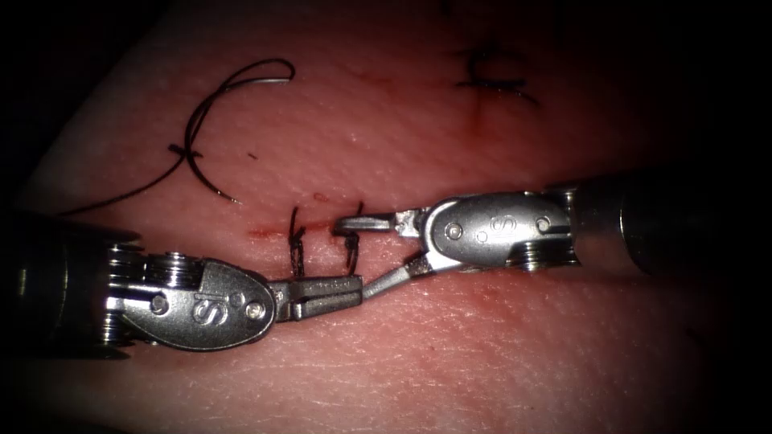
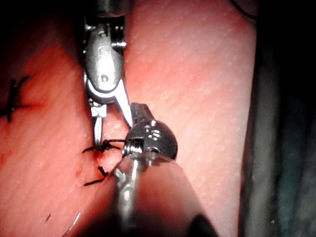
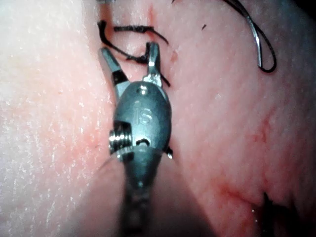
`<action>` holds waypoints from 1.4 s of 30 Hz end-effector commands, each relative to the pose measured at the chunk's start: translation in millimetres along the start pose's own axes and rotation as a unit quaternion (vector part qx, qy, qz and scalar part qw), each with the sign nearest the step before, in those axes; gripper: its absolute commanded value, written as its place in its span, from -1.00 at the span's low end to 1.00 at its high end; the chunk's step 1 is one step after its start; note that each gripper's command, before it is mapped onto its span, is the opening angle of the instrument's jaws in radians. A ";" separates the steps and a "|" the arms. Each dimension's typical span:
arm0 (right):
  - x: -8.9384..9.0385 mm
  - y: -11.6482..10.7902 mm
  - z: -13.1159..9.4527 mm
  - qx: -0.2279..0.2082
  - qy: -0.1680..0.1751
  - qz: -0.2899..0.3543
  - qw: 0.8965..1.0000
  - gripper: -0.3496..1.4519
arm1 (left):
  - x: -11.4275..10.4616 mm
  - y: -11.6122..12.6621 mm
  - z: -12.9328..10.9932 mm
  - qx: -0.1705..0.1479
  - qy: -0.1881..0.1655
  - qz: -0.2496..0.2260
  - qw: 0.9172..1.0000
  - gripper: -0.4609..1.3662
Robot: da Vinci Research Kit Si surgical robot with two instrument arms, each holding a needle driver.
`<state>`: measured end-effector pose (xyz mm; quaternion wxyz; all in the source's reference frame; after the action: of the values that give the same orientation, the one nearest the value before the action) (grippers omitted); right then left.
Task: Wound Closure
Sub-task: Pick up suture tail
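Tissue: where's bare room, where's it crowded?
Free: the tissue below both tools, and the patch between the needle and the far stitch. Crowded: the cut, where the left pincer, shut on nothing, meets the open right pincer by the two stitches.

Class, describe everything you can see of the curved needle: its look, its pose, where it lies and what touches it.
The needle is a thin, dark, strongly curved piece of what looks like metal, with a pale glint near its upper end. It lies free on the tissue, up and to the left of the stitches, not driven into the surface. Neither tool holds it. Dark thread trails from it toward the left edge, and a short dark strand crosses its curve. In the right wrist view it shows as a narrow hooked loop.
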<state>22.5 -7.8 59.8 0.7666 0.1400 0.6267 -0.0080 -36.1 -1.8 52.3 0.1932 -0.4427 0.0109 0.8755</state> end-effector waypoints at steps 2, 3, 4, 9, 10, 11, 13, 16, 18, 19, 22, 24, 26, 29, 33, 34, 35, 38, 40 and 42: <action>0.0 -0.1 0.0 0.002 0.000 0.000 1.000 0.67 | 0.0 0.0 -0.1 -0.003 0.000 0.000 1.000 -0.88; 0.0 -0.1 0.0 0.002 0.000 0.000 1.000 0.67 | 0.0 0.0 -0.1 -0.003 0.000 0.000 1.000 -0.88; 0.0 -0.1 0.0 0.002 0.000 0.000 1.000 0.67 | 0.0 0.0 -0.1 -0.004 -0.001 0.003 1.000 -0.88; 0.2 -0.3 -0.1 0.003 0.000 0.000 1.000 0.67 | 0.0 0.0 -0.1 -0.002 -0.001 0.006 1.000 -0.88; 0.2 -0.3 -0.1 0.003 0.000 0.000 1.000 0.67 | 0.0 0.0 -0.1 -0.002 -0.001 0.009 1.000 -0.88; 0.1 -0.3 -0.2 0.003 0.000 0.000 1.000 0.67 | 0.0 -0.1 0.0 -0.002 -0.001 0.012 1.000 -0.88; 0.1 -0.3 -0.3 0.003 0.000 0.000 1.000 0.66 | -0.1 -0.2 0.0 -0.001 0.001 0.018 1.000 -0.88; 0.1 -0.3 -0.5 0.003 0.000 0.000 1.000 0.66 | -0.3 -0.2 0.1 -0.001 0.002 0.021 1.000 -0.88; 0.1 -0.2 -0.9 0.004 0.001 0.001 1.000 0.66 | -0.6 -0.1 0.2 -0.001 0.002 0.022 1.000 -0.88; 0.2 -0.1 -1.1 0.004 0.001 0.001 1.000 0.65 | -0.7 0.0 0.2 0.000 0.003 0.023 1.000 -0.88; 0.2 0.0 -1.7 0.005 0.002 0.002 1.000 0.65 | -0.9 0.0 0.4 0.003 0.002 0.026 1.000 -0.77; 0.2 0.2 -2.1 0.006 0.002 0.003 1.000 0.65 | -1.0 0.0 0.5 0.007 -0.001 0.026 1.000 -0.34; 0.2 0.3 -2.5 0.003 0.002 0.004 1.000 0.65 | -1.0 0.0 0.6 0.013 -0.005 0.026 1.000 -0.01; 0.1 0.5 -2.9 0.002 0.001 0.005 1.000 0.65 | -1.0 0.1 0.6 0.014 -0.005 0.026 1.000 0.35; -0.1 0.6 -3.2 0.001 0.002 0.005 1.000 0.64 | -1.2 0.4 0.9 0.015 -0.006 0.033 0.999 0.45; -0.2 0.6 -3.2 0.001 0.002 0.005 1.000 0.65 | -1.3 0.5 1.0 0.016 -0.006 0.036 0.999 0.46; -0.2 0.6 -3.3 0.001 0.002 0.005 1.000 0.65 | -1.4 0.5 1.0 0.016 -0.006 0.037 0.999 0.47; -0.2 0.7 -3.2 0.000 0.002 0.005 1.000 0.64 | -1.8 0.8 1.4 0.018 -0.006 0.038 0.999 0.35; -0.2 0.6 -3.2 0.001 0.002 0.005 1.000 0.65 | -2.2 0.8 1.8 0.018 -0.007 0.043 0.999 0.17; -0.2 0.5 -3.1 0.001 0.002 0.004 1.000 0.65 | -2.6 0.8 2.2 0.020 -0.004 0.043 0.999 0.13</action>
<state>19.6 -6.7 59.6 0.7656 0.1417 0.6275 -0.0031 -36.7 -3.0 55.7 0.1642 -0.4330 0.0477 0.8850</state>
